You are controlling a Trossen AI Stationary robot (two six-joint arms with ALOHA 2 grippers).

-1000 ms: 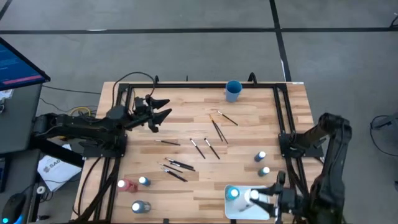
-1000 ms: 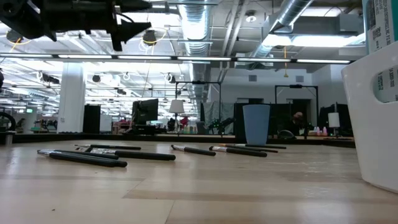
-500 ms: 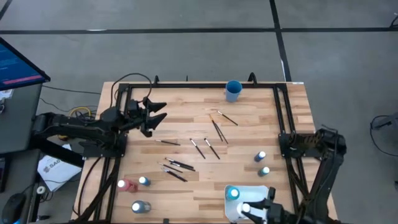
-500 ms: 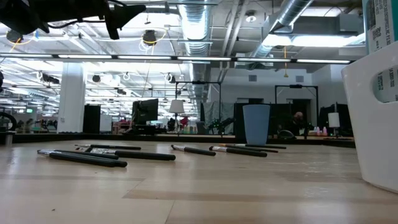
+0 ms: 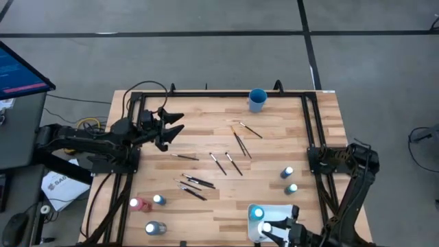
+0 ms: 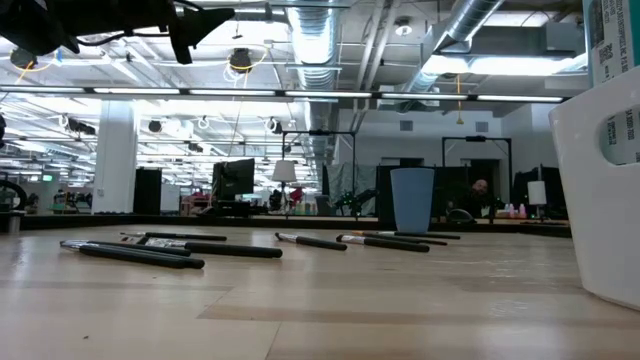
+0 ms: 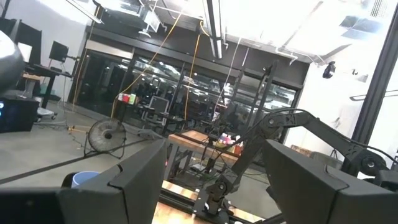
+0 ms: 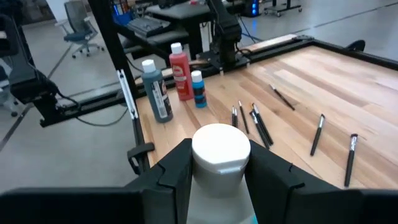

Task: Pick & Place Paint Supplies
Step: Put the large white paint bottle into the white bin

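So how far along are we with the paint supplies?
Early. One bottle stands in the white tray. The right gripper holds a white-capped bottle over it. Five bottles, including the red bottle, and all the brushes lie on the table. The left gripper hovers open and empty.

Pale matt wood-plank table [image 5: 274, 147]; glossy white plastic bottle cap [image 8: 221, 147].

**Paint supplies scattered on the worktop**

A white-capped bottle [image 8: 221, 155] stands upright between the right tool's [image 8: 217, 171] fingers, a blue one [image 5: 256, 213] just beside it. Two small bottles [image 5: 287, 172] stand near the right edge. A red bottle [image 5: 138, 204] and two others cluster front-left. Thin dark brushes [image 5: 236, 144] lie flat mid-worktop.
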